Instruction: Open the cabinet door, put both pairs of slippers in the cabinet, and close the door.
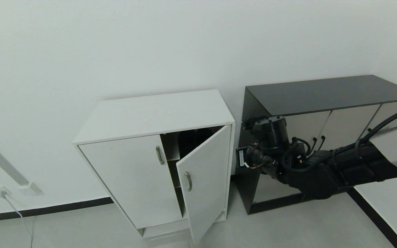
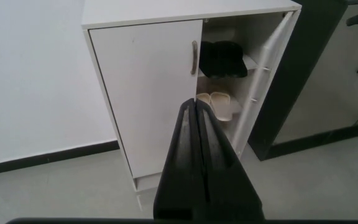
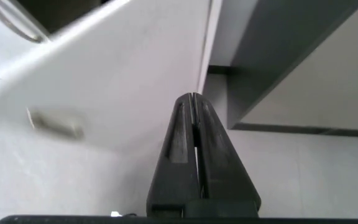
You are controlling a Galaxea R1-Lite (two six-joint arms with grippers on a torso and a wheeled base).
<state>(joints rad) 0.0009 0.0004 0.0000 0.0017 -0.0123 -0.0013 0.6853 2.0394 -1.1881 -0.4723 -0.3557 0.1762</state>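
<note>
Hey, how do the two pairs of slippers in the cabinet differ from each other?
Colour: the black slippers are dark, the cream slippers pale. Height: the black slippers sit higher up, the cream slippers on the level just below them. Both pairs lie side by side inside the cabinet, on the side where the door stands ajar.

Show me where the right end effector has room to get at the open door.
Bare floor in front of the open door and the black sideboard is free. The gap between door and sideboard is tight. Inside the cabinet it's crowded: black slippers above, white slippers below.
</note>
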